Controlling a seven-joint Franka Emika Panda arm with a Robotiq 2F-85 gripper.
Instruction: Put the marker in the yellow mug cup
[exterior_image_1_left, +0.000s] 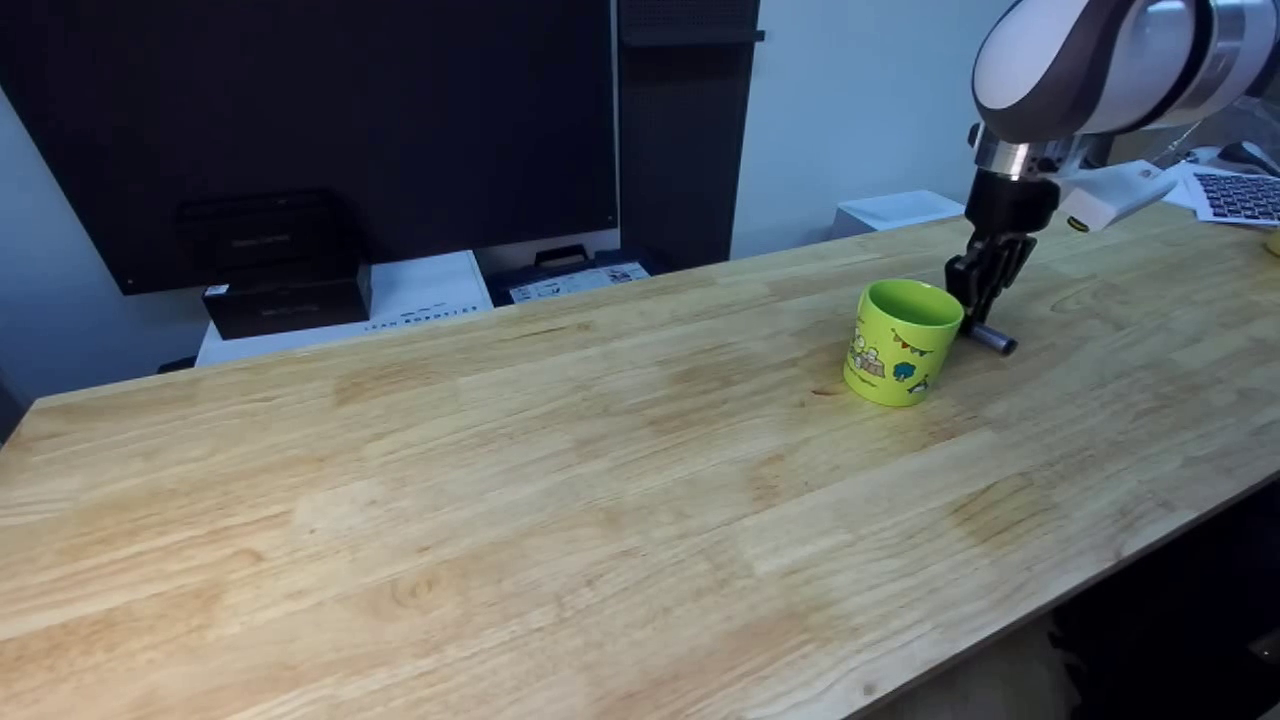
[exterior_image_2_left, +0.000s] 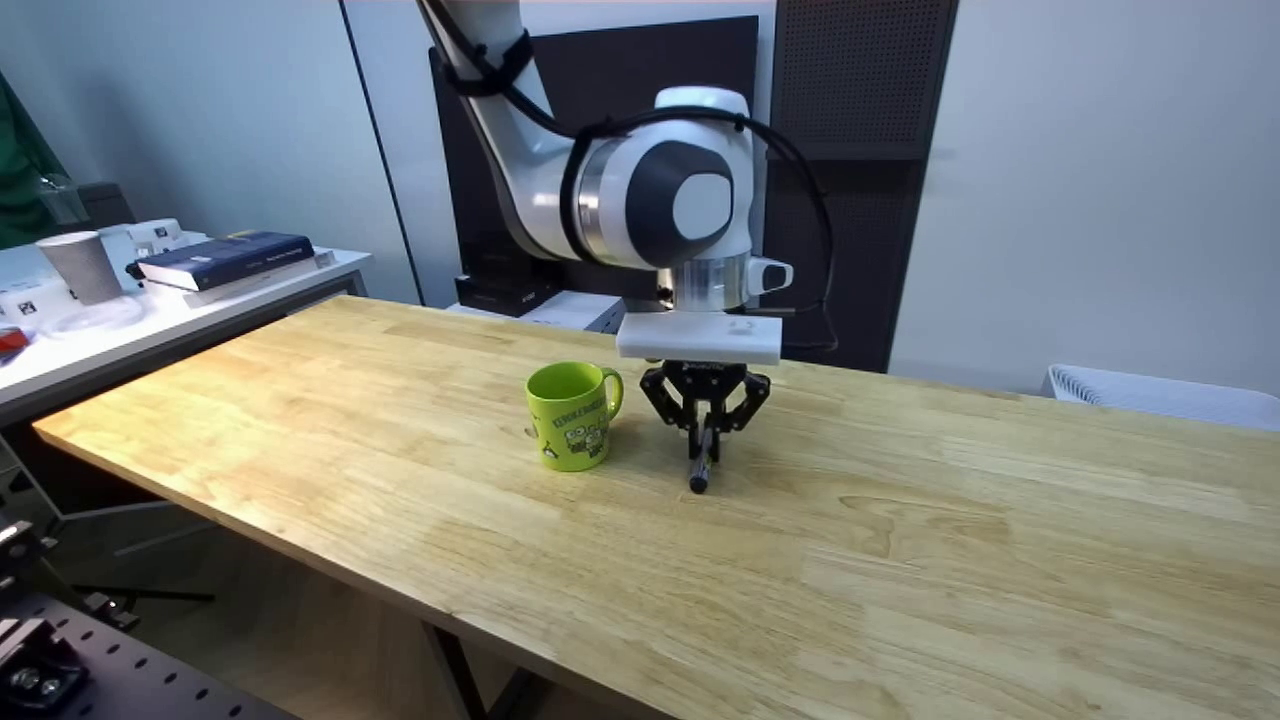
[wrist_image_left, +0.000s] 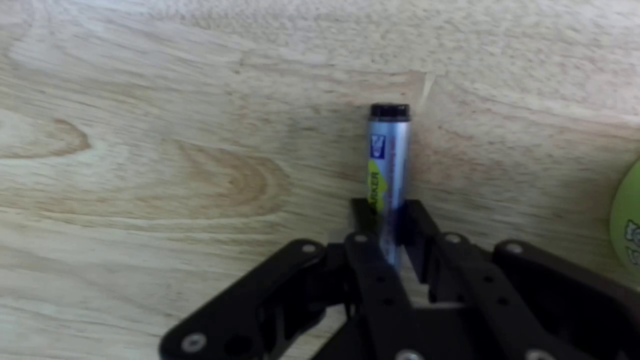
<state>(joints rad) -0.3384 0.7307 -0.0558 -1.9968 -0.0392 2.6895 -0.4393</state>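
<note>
The marker (wrist_image_left: 389, 155) has a silver barrel with a black end and a yellow-green label. It also shows in both exterior views (exterior_image_1_left: 993, 340) (exterior_image_2_left: 699, 474). My gripper (wrist_image_left: 386, 215) is shut on the marker, with one finger on each side of its barrel. In both exterior views the gripper (exterior_image_1_left: 970, 312) (exterior_image_2_left: 704, 445) is low over the table; I cannot tell whether the marker touches the wood. The near part of the marker is hidden behind the fingers. The yellow-green mug (exterior_image_1_left: 900, 350) (exterior_image_2_left: 570, 425) stands upright close beside the gripper. Its edge shows in the wrist view (wrist_image_left: 627, 220).
The wooden table (exterior_image_1_left: 500, 500) (exterior_image_2_left: 900, 560) bears the mug. The mug's handle (exterior_image_2_left: 615, 392) points toward the gripper side in an exterior view. A keyboard (exterior_image_1_left: 1240, 197) lies at the far end. A side desk (exterior_image_2_left: 180, 310) holds books and a cup.
</note>
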